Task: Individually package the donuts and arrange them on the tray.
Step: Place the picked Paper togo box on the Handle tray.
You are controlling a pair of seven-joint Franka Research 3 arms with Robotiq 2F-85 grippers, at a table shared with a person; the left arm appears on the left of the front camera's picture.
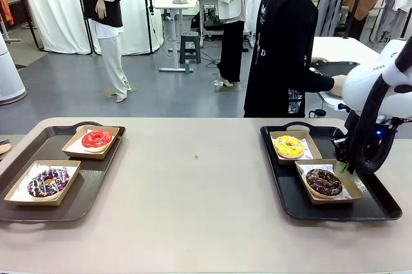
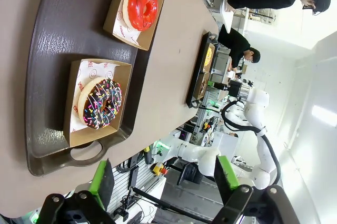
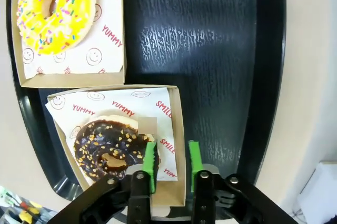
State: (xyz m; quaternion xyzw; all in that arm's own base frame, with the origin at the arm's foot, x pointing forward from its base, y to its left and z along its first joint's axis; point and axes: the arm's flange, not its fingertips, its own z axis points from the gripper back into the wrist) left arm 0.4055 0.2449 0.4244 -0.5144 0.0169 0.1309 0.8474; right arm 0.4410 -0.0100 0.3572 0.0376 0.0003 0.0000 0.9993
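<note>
Green pads of the right gripper [image 3: 171,166] sit astride the wall of the cardboard box [image 3: 176,129] that holds the chocolate donut with pale sprinkles [image 3: 111,149]; the jaws stand a narrow gap apart, one pad inside the box just beside the donut, the other outside over the right tray [image 3: 221,50], and whether they pinch the wall or have let it go I cannot tell. Risk one: if the arm lifts with a pad catching that wall, the box tips or drags and the donut slides off its printed paper. Risk two: the inner pad is close enough to smear the icing. Over on the other side, the left gripper [image 2: 166,182] hangs wide open and empty off beyond the left tray [image 2: 47,103], well clear of its load. Count time: four donuts, four boxes, two trays. Left tray carries the red donut [image 1: 97,139] and the purple-and-white sprinkled chocolate donut [image 1: 47,181]; right tray carries the yellow donut [image 1: 290,146] and the pale-sprinkled one. A person [image 1: 283,42] stands at the far side, turned away
</note>
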